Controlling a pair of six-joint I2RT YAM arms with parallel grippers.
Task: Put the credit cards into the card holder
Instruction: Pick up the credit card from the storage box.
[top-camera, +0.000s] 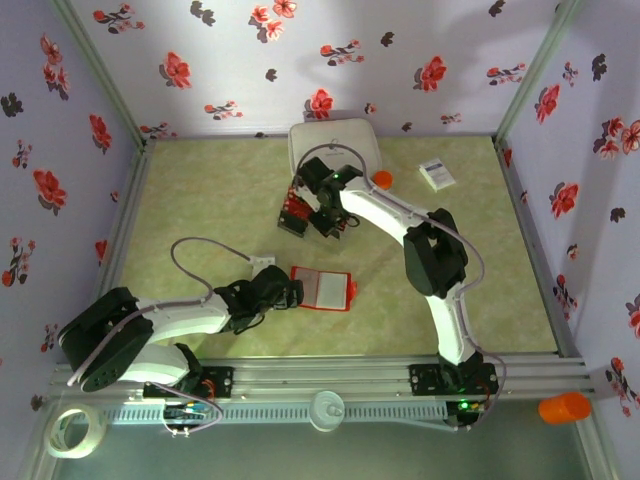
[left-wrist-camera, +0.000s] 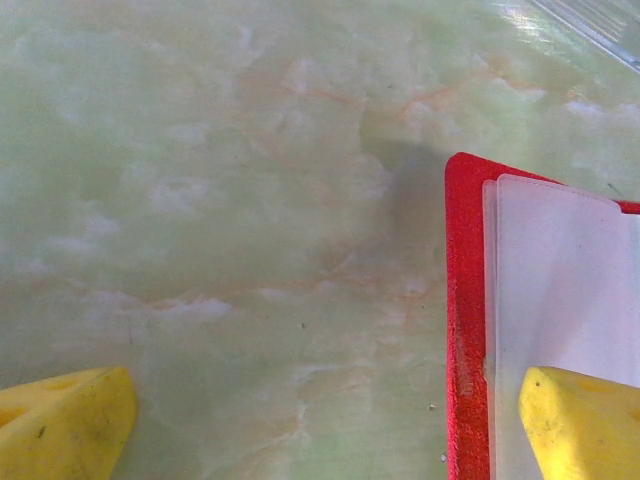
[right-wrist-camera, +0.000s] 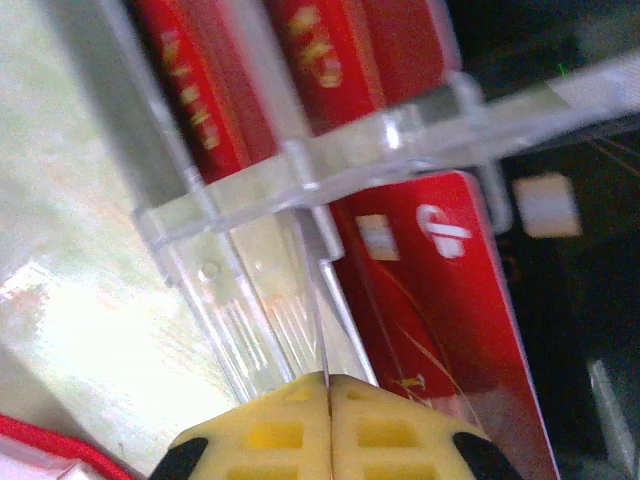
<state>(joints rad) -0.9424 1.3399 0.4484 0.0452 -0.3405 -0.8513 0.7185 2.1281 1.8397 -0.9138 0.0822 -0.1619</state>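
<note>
Nearest me, a tape roll (top-camera: 75, 430) sits off the front L corner and an orange object (top-camera: 563, 407) off the front R. Just past the rail, the left gripper (top-camera: 287, 293) lies low over the green marbled tabletop (top-camera: 200, 210), right at the L edge of the card holder (top-camera: 322, 288), which lies flat near front-centre w/ its pale pocket side up. On the L wrist cam its yellow fingers (left-wrist-camera: 60, 430) are spread wide w/ mostly bare table between them. The R-hand one sits over the holder's clear pocket; contact, can't tell. Further back, the right gripper (right-wrist-camera: 329, 395) is down at a clear slotted stand (right-wrist-camera: 300, 170) w/ red credit cards (right-wrist-camera: 450, 320) standing in the slots. Its pads are pressed together; can't tell if anything is pinched in the seam. Behind the stand is a white lidded box (top-camera: 333, 140) at the back wall, and a small white printed box (top-camera: 436, 174) lies off to the R.
</note>
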